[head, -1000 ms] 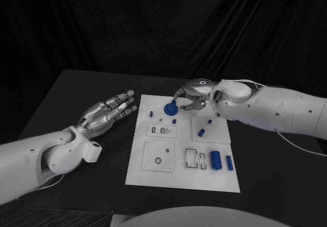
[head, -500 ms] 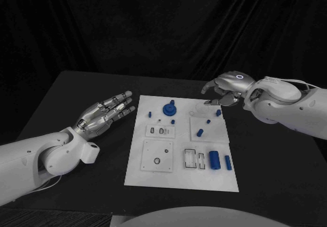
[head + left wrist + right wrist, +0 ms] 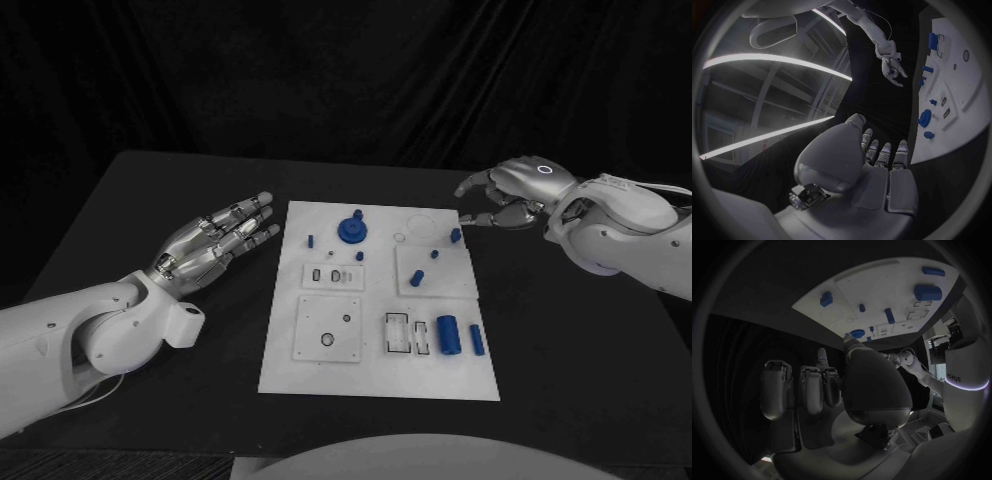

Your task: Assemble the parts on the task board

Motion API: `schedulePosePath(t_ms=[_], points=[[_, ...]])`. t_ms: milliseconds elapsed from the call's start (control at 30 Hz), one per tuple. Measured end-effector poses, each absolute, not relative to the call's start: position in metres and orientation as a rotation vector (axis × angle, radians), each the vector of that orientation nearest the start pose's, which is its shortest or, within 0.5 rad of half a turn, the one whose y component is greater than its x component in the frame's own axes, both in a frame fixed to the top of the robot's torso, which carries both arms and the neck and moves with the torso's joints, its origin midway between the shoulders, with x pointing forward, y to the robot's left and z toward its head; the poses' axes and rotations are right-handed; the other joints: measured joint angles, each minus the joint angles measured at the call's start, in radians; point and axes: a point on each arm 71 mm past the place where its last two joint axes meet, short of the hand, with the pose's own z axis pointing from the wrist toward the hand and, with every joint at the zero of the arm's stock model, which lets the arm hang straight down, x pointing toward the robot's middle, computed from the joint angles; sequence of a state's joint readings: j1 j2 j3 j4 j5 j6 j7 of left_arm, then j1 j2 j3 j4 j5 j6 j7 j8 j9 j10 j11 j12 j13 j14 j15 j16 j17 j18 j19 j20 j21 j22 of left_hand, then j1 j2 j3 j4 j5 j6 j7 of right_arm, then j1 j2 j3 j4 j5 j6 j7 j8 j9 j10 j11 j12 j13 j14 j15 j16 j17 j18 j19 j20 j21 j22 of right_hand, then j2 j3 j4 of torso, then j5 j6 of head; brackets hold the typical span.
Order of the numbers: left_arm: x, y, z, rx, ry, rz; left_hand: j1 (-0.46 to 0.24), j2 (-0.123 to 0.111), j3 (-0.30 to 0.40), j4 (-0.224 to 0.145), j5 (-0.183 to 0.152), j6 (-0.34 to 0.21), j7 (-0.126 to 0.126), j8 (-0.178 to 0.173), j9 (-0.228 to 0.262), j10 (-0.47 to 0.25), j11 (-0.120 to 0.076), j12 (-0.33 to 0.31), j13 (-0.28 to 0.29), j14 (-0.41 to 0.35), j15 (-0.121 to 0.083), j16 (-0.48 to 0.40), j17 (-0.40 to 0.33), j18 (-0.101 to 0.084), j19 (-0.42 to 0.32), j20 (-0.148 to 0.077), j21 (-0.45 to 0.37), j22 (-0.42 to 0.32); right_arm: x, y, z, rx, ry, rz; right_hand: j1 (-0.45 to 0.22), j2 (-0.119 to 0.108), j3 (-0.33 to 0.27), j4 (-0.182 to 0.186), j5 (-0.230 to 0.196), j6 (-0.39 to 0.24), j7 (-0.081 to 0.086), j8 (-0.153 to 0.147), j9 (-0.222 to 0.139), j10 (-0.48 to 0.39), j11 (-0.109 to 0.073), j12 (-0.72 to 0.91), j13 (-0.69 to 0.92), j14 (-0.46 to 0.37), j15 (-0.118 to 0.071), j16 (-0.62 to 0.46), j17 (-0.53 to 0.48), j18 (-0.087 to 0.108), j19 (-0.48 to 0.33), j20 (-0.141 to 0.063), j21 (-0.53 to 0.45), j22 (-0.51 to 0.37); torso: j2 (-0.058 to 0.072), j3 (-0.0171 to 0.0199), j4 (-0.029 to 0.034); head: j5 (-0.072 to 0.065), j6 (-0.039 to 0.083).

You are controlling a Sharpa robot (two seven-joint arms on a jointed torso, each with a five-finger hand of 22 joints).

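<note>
Lying flat in the middle of the table, the board (image 3: pixel 378 372) carries small blue parts: a disc (image 3: pixel 351 230) near its far edge, pegs, and two cylinders (image 3: pixel 450 334) near the front right. The left hand (image 3: pixel 214 243) hovers beside the board's left edge, fingers straight and apart, holding nothing, while the right hand (image 3: pixel 508 195) hangs off the far right corner with fingers curled in, seemingly on nothing. These parts look light, stiff and smooth, likely best pinched across their sides
</note>
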State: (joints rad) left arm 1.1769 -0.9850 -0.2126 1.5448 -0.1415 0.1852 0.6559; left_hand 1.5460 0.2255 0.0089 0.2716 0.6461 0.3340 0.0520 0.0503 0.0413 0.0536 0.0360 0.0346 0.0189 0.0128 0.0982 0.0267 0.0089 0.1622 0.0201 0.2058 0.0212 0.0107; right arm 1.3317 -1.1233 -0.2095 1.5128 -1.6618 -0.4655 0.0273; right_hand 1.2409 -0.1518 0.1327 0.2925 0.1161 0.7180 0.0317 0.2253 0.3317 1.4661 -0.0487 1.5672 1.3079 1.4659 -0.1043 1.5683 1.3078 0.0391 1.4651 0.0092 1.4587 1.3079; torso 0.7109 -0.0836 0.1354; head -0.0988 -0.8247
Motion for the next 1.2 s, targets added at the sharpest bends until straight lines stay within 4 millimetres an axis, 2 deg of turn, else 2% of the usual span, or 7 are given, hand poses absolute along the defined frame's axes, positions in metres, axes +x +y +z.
schedulePosePath(t_ms=[100, 200, 500, 700, 867, 1200], points=[[0.434, 0.249, -0.225, -0.868, 1.576, -1.946, 0.0, 0.0, 0.0, 0.0, 0.0, 0.0, 0.0, 0.0, 0.0, 0.0, 0.0, 0.0, 0.0, 0.0, 0.0, 0.0, 0.0, 0.0, 0.0, 0.0, 0.0, 0.0, 0.466, -0.34, -0.173, -0.339, 1.517, 0.341, 0.0, 0.0, 0.0, 0.0, 0.062, 0.0, 0.0, 0.0, -0.003, 0.0, 0.0, 0.0, 0.0, 0.0, 0.0, 0.0, 0.0, 0.0, 0.0, 0.0, 0.0, 0.0, 0.001, 0.0016, -0.0005, -0.001, 0.0], [0.435, 0.249, -0.225, -0.868, 1.576, -1.947, 0.0, 0.0, 0.001, -0.001, 0.0, 0.0, 0.0, 0.0, 0.0, 0.0, 0.0, 0.0, 0.0, 0.0, 0.0, 0.0, 0.0, 0.0, 0.0, 0.0, 0.0, 0.0, 0.467, -0.342, -0.179, -0.336, 1.527, 0.333, 0.005, -0.003, 0.0, 0.0, 0.099, 0.0, 0.0, 0.005, -0.005, 0.0, 0.0, 0.0, 0.0, 0.0, 0.0, 0.0, 0.0, 0.0, 0.0, 0.0, 0.0, 0.0, 0.001, 0.0031, -0.0005, -0.003, -0.002], [0.435, 0.249, -0.226, -0.868, 1.576, -1.946, 0.0, 0.0, 0.004, -0.004, 0.0, 0.004, 0.004, 0.0, 0.0, 0.0, 0.0, 0.0, 0.0, 0.0, 0.0, 0.0, 0.0, 0.0, 0.0, 0.0, 0.0, 0.0, 0.47, -0.343, -0.192, -0.334, 1.552, 0.325, 0.009, 0.002, 0.0, 0.0, 0.104, 0.0, 0.0, 0.007, -0.005, 0.0, 0.0, 0.0, 0.0, 0.0, 0.0, -0.004, 0.0, 0.0, 0.0, 0.0, 0.0, 0.0, 0.001, 0.0033, -0.0012, -0.002, -0.005], [0.435, 0.25, -0.226, -0.868, 1.576, -1.946, 0.0, 0.0, 0.004, -0.004, 0.0, 0.004, 0.004, 0.0, 0.0, 0.0, 0.0, 0.0, 0.0, 0.0, 0.0, 0.0, 0.0, 0.0, 0.0, 0.0, 0.0, 0.0, 0.472, -0.342, -0.196, -0.336, 1.562, 0.321, 0.021, 0.003, 0.004, -0.004, 0.119, 0.0, 0.0, 0.007, -0.007, 0.0, 0.0, 0.0, 0.0, 0.0, 0.0, -0.004, 0.0, 0.0, 0.0, 0.0, 0.0, 0.0, 0.0, 0.003, 0.0007, -0.01, -0.006], [0.435, 0.25, -0.226, -0.868, 1.576, -1.945, 0.0, 0.0, 0.004, -0.004, 0.0, 0.004, 0.004, 0.0, 0.0, 0.0, 0.0, 0.0, 0.0, 0.0, 0.0, 0.0, 0.0, 0.0, 0.0, 0.0, 0.0, 0.0, 0.474, -0.34, -0.199, -0.338, 1.571, 0.32, 0.037, -0.001, 0.004, -0.004, 0.123, 0.012, 0.008, 0.022, -0.006, 0.0, 0.0, 0.0, 0.0, 0.0, 0.0, -0.004, 0.0, 0.0, 0.0, 0.0, -0.004, 0.0, 0.0, 0.0025, 0.0014, -0.01, -0.005], [0.434, 0.25, -0.226, -0.869, 1.576, -1.945, 0.0, 0.0, 0.004, -0.004, 0.0, 0.004, 0.004, 0.0, 0.0, 0.0, 0.0, 0.0, 0.0, 0.0, 0.0, 0.0, 0.0, 0.0, 0.0, 0.0, 0.0, 0.0, 0.476, -0.338, -0.208, -0.34, 1.603, 0.314, 0.052, -0.004, 0.004, -0.004, 0.122, 0.022, 0.011, 0.038, 0.001, 0.0, 0.0, 0.0, 0.0, 0.0, 0.0, -0.008, 0.0, 0.0, 0.0, 0.0, -0.008, 0.0, -0.001, 0.0015, 0.0001, -0.008, -0.005]])
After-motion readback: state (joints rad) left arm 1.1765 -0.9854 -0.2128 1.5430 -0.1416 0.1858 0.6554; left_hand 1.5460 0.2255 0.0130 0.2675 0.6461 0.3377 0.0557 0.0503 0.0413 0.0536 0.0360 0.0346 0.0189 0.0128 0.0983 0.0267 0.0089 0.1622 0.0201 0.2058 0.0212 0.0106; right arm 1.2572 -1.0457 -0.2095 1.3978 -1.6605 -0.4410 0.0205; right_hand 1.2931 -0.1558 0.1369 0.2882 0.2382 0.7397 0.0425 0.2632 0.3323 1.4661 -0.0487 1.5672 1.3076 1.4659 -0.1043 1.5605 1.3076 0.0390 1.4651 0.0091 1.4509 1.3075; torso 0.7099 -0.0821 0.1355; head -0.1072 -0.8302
